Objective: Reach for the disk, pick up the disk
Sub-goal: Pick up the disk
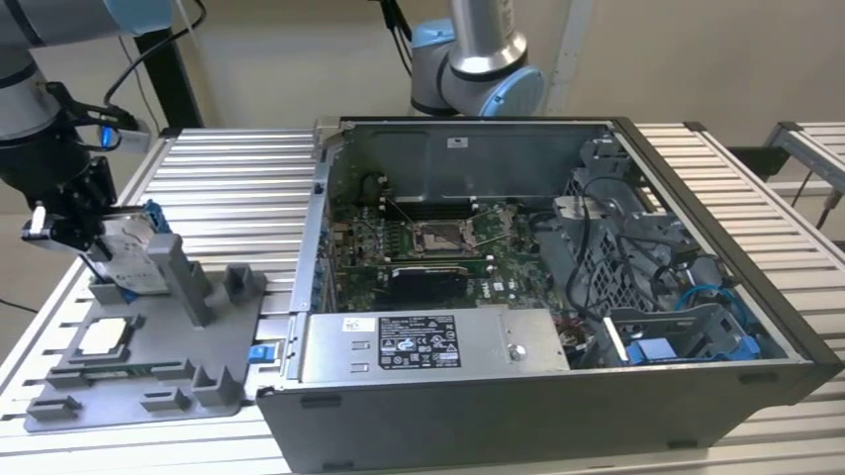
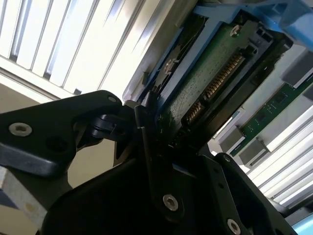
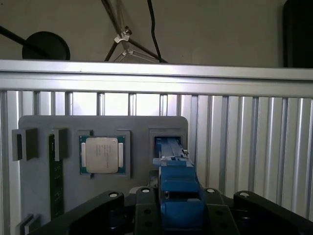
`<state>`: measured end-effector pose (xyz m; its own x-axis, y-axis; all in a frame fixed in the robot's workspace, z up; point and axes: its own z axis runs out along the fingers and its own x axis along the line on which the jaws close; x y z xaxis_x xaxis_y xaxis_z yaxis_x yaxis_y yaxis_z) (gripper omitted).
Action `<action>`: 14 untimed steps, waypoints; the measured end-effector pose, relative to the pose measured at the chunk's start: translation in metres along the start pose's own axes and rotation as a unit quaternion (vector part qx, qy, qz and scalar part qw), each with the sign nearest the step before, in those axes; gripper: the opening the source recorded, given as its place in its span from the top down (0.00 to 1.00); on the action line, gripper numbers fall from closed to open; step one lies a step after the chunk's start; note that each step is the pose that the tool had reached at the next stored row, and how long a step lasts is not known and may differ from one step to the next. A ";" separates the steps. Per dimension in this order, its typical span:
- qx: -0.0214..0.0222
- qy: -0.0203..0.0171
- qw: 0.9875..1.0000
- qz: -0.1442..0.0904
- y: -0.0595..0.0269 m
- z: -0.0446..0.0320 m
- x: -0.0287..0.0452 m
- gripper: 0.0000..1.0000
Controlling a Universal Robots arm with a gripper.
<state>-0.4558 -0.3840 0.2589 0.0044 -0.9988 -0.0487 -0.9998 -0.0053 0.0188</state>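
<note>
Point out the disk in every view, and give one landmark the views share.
Exterior view: the disk stands on edge at the exterior view's left, at the grey tray.
Second wrist view: its green circuit-board face, blue-framed.
First wrist view: its blue bracket edge, seen end-on.
Shared landmark: the ribbed metal table.

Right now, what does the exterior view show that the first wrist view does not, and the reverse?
Exterior view's own: the open computer case, to the exterior view's right of the grey tray, and a second arm's base behind the case. First wrist view's own: tripod legs beyond the table. Shared: the gripper closed on the disk, which is held on edge at the tray, the square chip seated in the tray, and the slatted table.
</note>
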 end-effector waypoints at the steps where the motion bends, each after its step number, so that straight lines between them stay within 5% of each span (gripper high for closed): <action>1: 0.000 0.000 1.000 0.000 0.0000 -0.0001 0.0000 1.00; 4: 0.001 0.000 1.000 0.000 0.0000 -0.0062 -0.0004 1.00; 14: 0.000 0.000 1.000 0.000 0.0009 -0.0524 -0.0026 1.00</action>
<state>-0.4558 -0.3839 0.3114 0.0044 -0.9988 -0.0487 -0.9998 -0.0053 0.0195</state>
